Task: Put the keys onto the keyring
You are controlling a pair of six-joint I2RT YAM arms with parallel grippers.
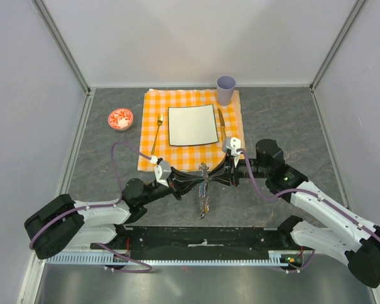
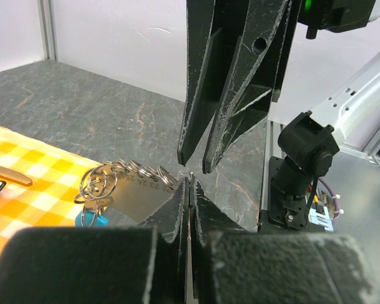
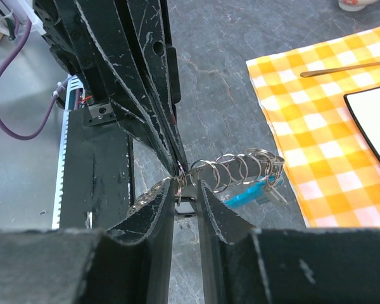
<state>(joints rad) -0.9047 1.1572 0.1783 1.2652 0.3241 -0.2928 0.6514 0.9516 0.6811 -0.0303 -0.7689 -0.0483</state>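
Right fingers point(image 3: 153, 212) flank silvery looped keyring point(image 3: 240, 170), turquoise tag point(image 3: 247, 194).

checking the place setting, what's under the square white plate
The plate lies on an orange-and-white checked cloth, spread on the grey stone-patterned table. The cloth shows all round the plate; the patch directly beneath is covered, so anything lying there cannot be seen.

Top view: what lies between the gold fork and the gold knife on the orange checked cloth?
A white square plate with a dark rim lies between fork and knife, shown in the top view.
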